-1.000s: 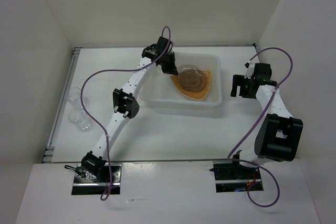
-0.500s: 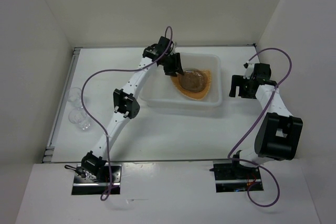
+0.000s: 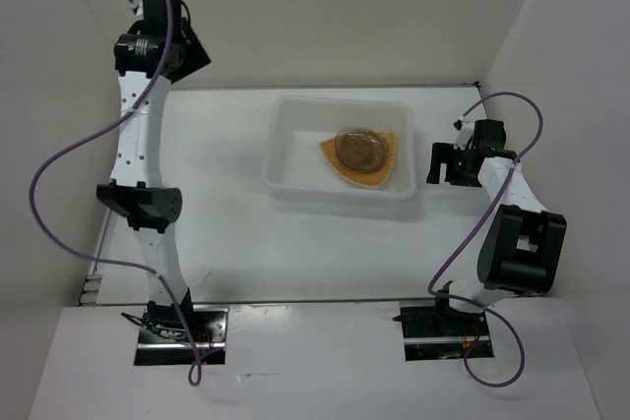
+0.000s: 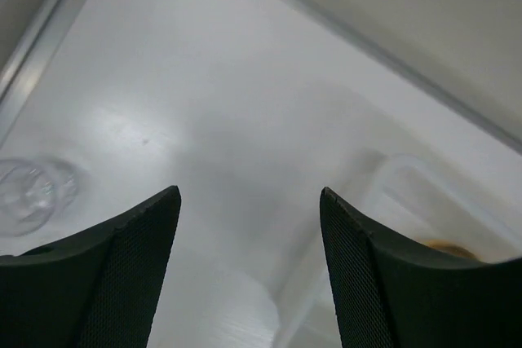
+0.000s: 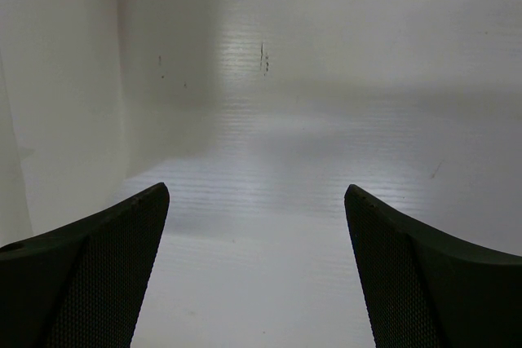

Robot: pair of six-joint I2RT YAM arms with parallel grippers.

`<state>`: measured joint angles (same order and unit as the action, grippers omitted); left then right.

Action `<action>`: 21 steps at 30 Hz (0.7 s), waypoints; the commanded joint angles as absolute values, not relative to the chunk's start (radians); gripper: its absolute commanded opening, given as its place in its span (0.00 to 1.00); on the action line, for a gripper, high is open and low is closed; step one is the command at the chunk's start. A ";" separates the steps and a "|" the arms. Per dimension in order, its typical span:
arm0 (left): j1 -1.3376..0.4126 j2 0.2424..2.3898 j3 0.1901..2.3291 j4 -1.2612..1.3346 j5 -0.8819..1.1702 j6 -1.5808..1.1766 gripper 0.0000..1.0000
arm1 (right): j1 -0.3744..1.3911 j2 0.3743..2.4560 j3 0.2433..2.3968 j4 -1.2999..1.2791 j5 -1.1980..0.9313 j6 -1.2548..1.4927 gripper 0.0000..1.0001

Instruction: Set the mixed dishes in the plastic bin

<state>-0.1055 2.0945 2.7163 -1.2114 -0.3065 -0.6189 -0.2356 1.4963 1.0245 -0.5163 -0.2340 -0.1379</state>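
Open tabletop (image 3: pixel 217 194) between plastic bin (image 3: pixel 340 189) and left arm (image 3: pixel 133 145); right pincer (image 3: pixel 435 164) just beside bin's right wall.

The table (image 3: pixel 226 233) is a flat, matt white surface boxed in by white walls on the left, far and right sides, with a metal rail (image 4: pixel 37 30) running along its left edge. The plastic bin (image 3: pixel 295 150) stands directly on it, towards the far side and a little right of the middle, its long sides parallel to the far wall. In the left wrist view, clear round glassware (image 4: pixel 28 193) sits on the table close beside the left rail, well apart from the bin, too blurred to tell apart.
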 commanded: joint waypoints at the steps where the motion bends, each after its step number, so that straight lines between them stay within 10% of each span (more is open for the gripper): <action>1: -0.057 2.054 2.385 -1.212 -0.370 -0.641 0.76 | -0.232 1.505 1.034 -0.485 -0.253 -0.149 0.93; 7: 0.164 1.692 1.656 -0.720 -0.183 -0.615 0.76 | -0.232 1.514 1.034 -0.503 -0.253 -0.149 0.93; 21: 0.239 1.838 1.522 -0.658 -0.233 -0.503 0.79 | -0.232 1.514 1.052 -0.532 -0.244 -0.158 0.93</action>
<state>0.2310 1.8053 1.5028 -0.7002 -0.2310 -0.5373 -0.2356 1.5120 1.0248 -0.5251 -0.2443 -0.1486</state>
